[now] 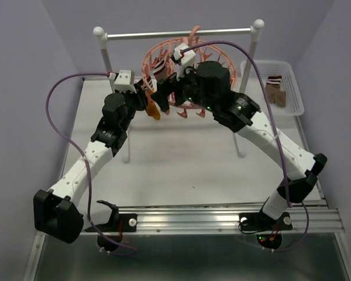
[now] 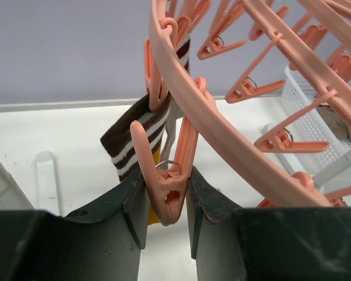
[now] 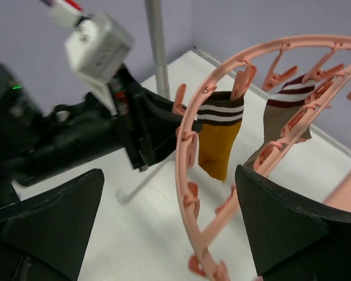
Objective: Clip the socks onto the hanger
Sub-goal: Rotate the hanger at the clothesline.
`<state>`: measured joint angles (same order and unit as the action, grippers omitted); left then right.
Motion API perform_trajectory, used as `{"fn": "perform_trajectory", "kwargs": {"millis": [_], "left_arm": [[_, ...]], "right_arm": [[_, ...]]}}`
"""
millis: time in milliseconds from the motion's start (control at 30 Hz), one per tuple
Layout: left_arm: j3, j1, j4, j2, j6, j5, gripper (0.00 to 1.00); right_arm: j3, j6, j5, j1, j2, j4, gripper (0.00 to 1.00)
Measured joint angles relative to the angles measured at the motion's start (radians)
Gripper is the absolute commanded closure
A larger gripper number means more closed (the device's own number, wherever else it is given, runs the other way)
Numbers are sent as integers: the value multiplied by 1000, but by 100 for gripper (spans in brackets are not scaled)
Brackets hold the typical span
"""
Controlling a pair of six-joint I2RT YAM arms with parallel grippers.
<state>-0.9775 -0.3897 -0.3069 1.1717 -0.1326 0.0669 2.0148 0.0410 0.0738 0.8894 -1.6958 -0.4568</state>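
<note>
- Socks first: we see a mustard sock (image 3: 219,146) hanging by its striped cuff from the ring of the hanger (image 3: 184,146), and a brown sock (image 3: 284,114) clipped further along it.
- Our left gripper (image 2: 167,202) is clamped on a pink clip (image 2: 184,143) under the ring, just beside the striped cuff.
- Our right gripper (image 3: 169,175) has its fingers wide apart, holding nothing, with the ring passing between them.
- We see the hanger hooked on the rail (image 1: 181,33); a white basket (image 1: 292,96) at the right holds more socks (image 1: 276,89).
</note>
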Motion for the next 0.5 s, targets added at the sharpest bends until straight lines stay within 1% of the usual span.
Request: {"fn": "perform_trajectory", "kwargs": {"millis": [100,233,333,400,433,467,500], "left_arm": [[-40,19,0,51,-29,15,89],[-97,30,11,112,-63,37,89],[-171,43,43,174,-96,51,89],[-204,55,53,204,-106,51,89],[-211,59,56,210,-110,50,87],[-216,63,61,213,-113,49,83],[-217,64,65,213,-114,47,83]], "right_arm": [[-80,-35,-62,2,132,6,0],[-187,-70,-92,2,283,22,0],[-274,-112,-66,2,359,32,0],[-341,-178,-27,2,395,32,0],[-368,-212,-5,2,404,31,0],[-393,-249,26,2,409,24,0],[-402,-290,56,2,405,8,0]]}}
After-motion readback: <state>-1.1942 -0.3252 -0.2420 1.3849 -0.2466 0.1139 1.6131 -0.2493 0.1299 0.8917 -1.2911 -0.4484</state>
